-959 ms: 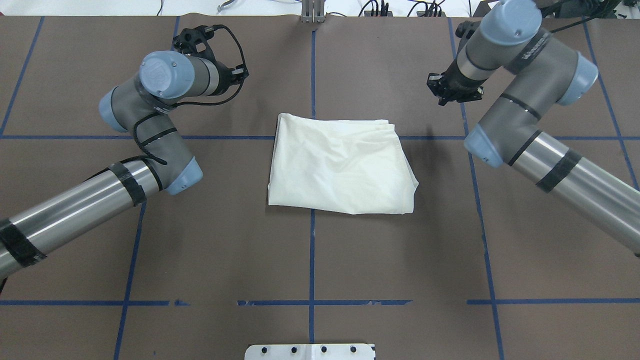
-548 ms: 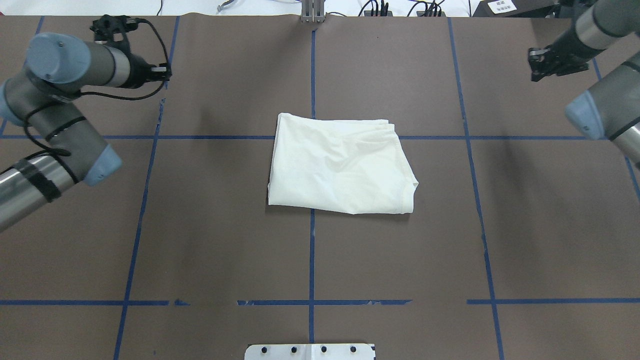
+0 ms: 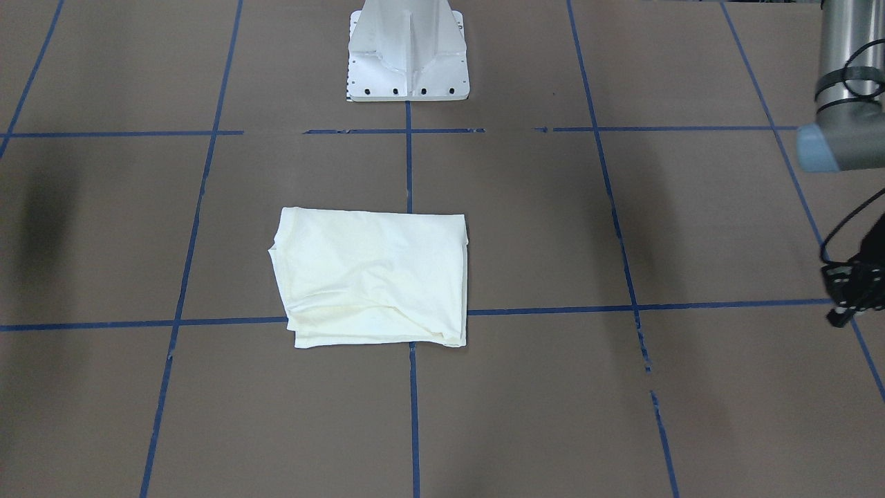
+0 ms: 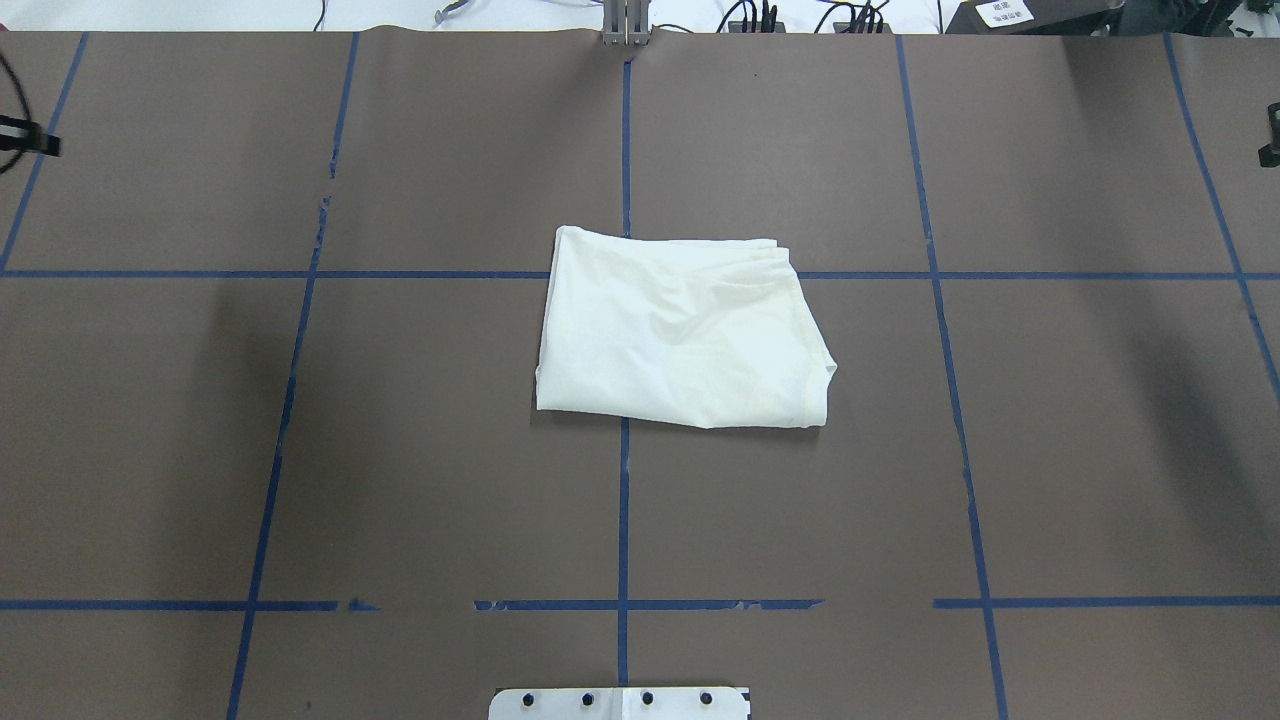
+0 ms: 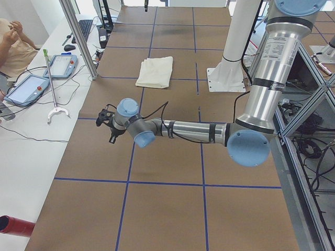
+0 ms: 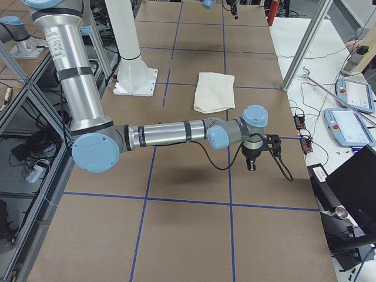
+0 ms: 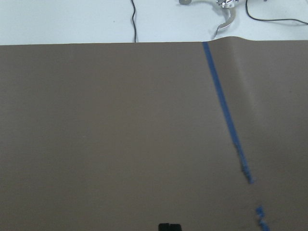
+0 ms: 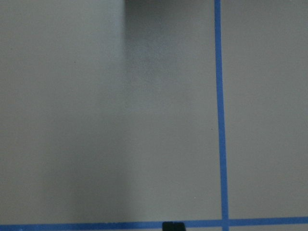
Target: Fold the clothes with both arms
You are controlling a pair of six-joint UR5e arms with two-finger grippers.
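Left arm [image 5: 193,130] and right arm [image 6: 170,132] swung outward; shirt [image 4: 680,330] seemingly plain.

The shirt [image 4: 680,330] lay on the table [image 4: 400,450] at the overhead frame's centre, with the pedestal base [image 4: 620,703] below it at the bottom edge.

A plain cream-white shirt [image 4: 680,335] stands out against the brown table [image 4: 400,450], gridded with blue tape lines [image 4: 622,500], while the left arm [image 5: 193,130] and right arm [image 6: 164,134] show silver-grey tubes, light-blue joint caps.
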